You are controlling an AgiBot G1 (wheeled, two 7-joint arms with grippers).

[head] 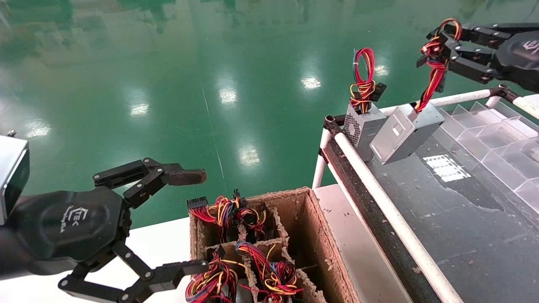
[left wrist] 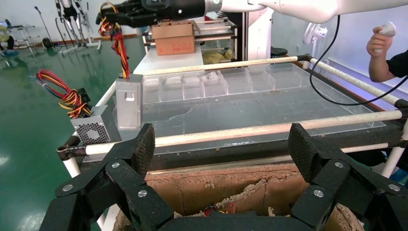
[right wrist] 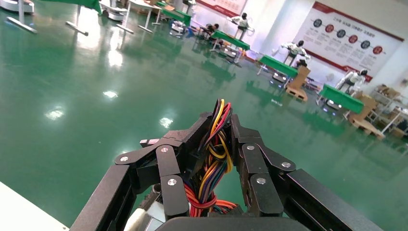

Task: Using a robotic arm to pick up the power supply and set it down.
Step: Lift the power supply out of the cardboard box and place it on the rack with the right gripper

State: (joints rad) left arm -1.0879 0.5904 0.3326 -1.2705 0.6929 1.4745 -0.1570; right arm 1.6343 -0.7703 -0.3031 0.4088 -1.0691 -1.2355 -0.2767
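The power supply [head: 405,132], a plain silver-grey box, hangs tilted just over the dark work surface [head: 454,219] by its red and yellow wire bundle [head: 433,71]. My right gripper [head: 438,48] is shut on that bundle at the upper right; in the right wrist view the wires [right wrist: 214,159] run between its closed fingers. The left wrist view shows the box [left wrist: 129,102] upright below the bundle [left wrist: 118,41]. My left gripper [head: 185,219] hangs wide open at the lower left, holding nothing, over a cardboard box [head: 311,235].
A second grey box with a perforated vent face [head: 362,126] stands beside the hanging one, its wires pointing up. White rails [head: 379,198] edge the work surface, with clear plastic dividers [head: 501,143] at its right. The cardboard box's compartments hold several more wire bundles [head: 252,269].
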